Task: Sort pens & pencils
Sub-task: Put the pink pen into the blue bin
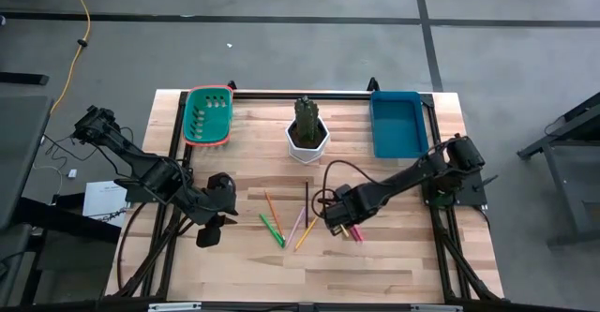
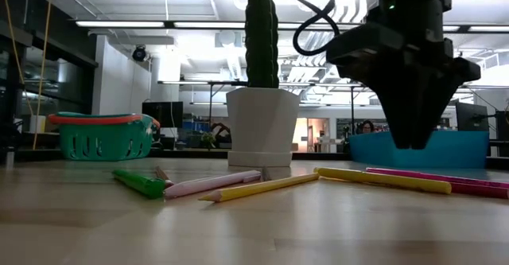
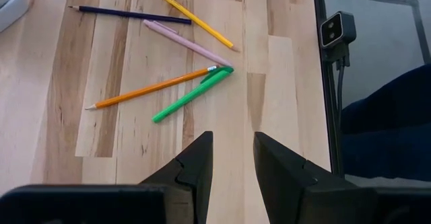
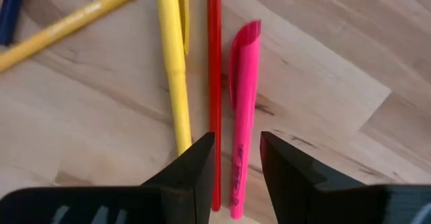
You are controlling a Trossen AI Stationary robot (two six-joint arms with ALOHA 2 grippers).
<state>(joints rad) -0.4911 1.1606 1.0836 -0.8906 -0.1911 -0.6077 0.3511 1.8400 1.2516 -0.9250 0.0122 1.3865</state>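
Open right gripper (image 4: 234,158) straddles pink pen (image 4: 244,109), perhaps unseen overhead.

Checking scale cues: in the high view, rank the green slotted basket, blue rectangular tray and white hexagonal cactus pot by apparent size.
1. Blue rectangular tray and green slotted basket: look alike, not ranked.
2. White hexagonal cactus pot: clearly smallest.

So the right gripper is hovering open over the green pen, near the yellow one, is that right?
Not quite. The right gripper hovers open over the bright pink pen, not a green one, as the right wrist view shows. The yellow pen does lie near it.
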